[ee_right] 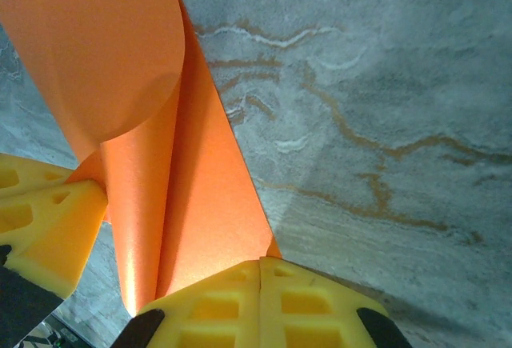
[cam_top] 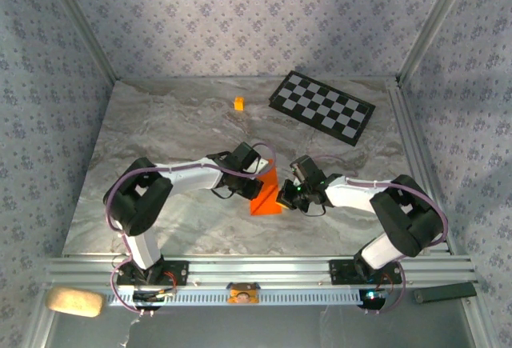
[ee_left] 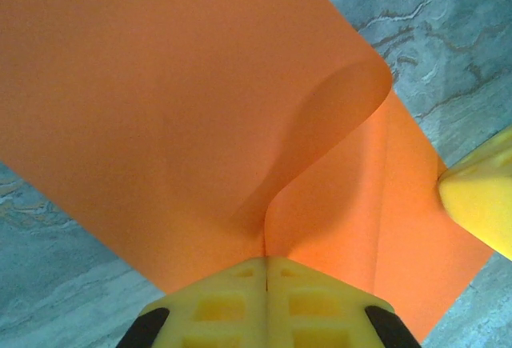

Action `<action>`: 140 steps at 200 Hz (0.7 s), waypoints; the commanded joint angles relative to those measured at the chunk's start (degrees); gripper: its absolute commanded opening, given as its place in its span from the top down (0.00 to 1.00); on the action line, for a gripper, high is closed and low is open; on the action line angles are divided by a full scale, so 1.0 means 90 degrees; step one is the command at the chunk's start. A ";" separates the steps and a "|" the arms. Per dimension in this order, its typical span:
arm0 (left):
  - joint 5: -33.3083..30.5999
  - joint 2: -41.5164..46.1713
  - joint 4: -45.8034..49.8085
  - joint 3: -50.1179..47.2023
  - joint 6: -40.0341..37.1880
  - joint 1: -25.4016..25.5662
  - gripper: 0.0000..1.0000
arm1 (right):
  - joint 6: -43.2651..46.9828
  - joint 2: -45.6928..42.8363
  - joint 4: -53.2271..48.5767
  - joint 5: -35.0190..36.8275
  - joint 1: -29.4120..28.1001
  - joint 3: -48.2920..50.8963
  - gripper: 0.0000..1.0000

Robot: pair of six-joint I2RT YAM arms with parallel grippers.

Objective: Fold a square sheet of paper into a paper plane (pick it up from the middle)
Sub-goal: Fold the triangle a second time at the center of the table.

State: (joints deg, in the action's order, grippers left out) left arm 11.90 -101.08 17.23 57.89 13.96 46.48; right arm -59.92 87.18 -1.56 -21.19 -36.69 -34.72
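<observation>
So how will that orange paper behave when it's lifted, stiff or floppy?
Probably floppy: the orange paper curls over loosely above the shut left tool. Likely very light, as pinches hold it up. Probably creases easily; a fold line shows.

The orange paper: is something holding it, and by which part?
The left gripper and the right gripper are each shut on the orange paper, pinching its edge.

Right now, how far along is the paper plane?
Early stage. Done: the paper shows one straight crease, and a flap is curled over but not pressed flat. In hand: the left gripper and right gripper are both shut on its edges. Left: flattening that fold and making the remaining folds, since no narrow pointed dart shape is visible yet.
</observation>
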 commanded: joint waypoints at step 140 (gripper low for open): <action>-0.0009 -0.0010 0.0028 -0.0079 -0.0008 -0.0047 1.00 | 0.0701 0.0385 -0.0890 0.0046 -0.0163 -0.0617 0.93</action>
State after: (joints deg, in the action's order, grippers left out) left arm 11.94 -101.10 17.37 57.82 13.98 46.48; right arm -54.43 88.07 -4.75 -22.04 -37.82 -39.07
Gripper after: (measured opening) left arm 0.041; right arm 0.085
